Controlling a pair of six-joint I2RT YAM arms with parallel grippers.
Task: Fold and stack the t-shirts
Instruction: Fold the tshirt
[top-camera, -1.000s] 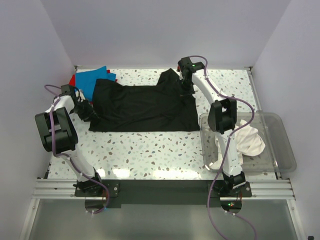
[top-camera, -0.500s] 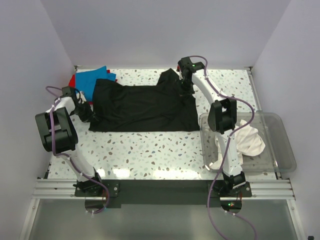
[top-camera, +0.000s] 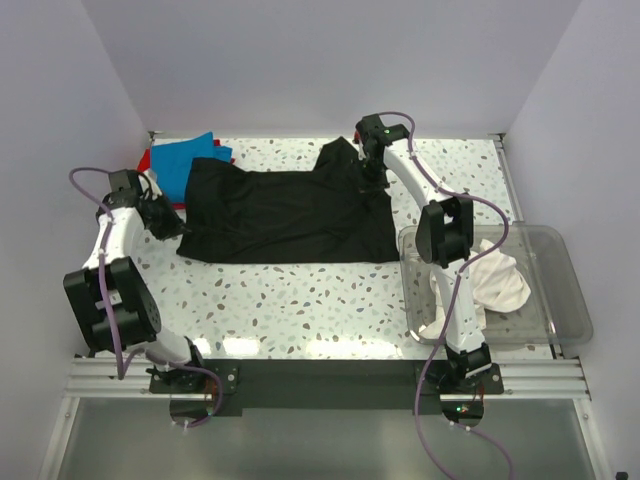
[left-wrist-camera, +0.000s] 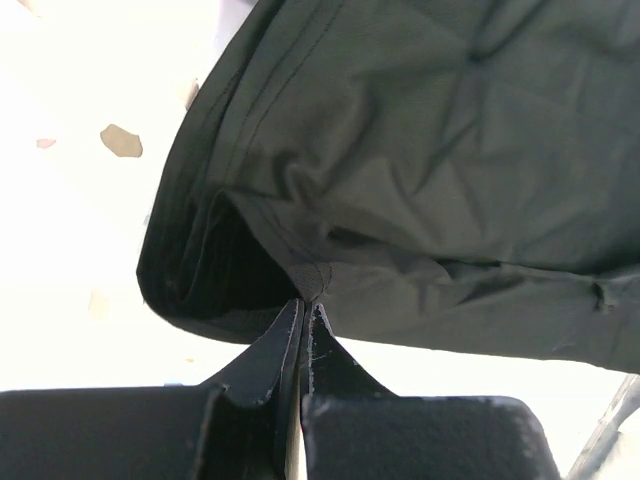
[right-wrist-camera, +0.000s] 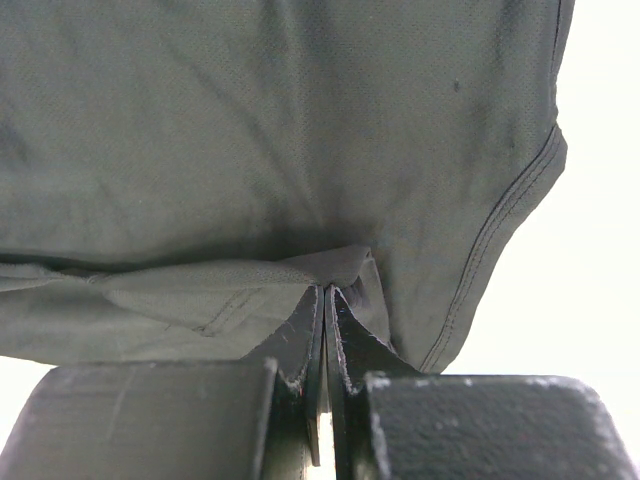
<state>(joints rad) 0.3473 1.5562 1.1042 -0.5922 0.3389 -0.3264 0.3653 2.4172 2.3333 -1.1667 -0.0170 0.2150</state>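
Observation:
The black t-shirt (top-camera: 285, 215) lies spread across the middle of the table, its body partly folded. My left gripper (top-camera: 172, 228) is shut on the shirt's left edge; in the left wrist view its tips (left-wrist-camera: 305, 305) pinch a hem of the black cloth (left-wrist-camera: 420, 150). My right gripper (top-camera: 375, 183) is shut on the shirt's upper right part; in the right wrist view its tips (right-wrist-camera: 327, 290) pinch a fold of the cloth (right-wrist-camera: 250, 130). A blue t-shirt (top-camera: 185, 155) and a red t-shirt (top-camera: 146, 160) lie at the back left. White shirts (top-camera: 500, 280) sit in the bin.
A clear plastic bin (top-camera: 570, 300) stands at the right, beside the right arm's base link. White walls close in the table on the left, back and right. The speckled table (top-camera: 300, 300) has bare surface in front of the black shirt.
My left arm has swung its elbow down and left, and the gripper has lifted the shirt's left edge slightly. The right arm has stayed where it was.

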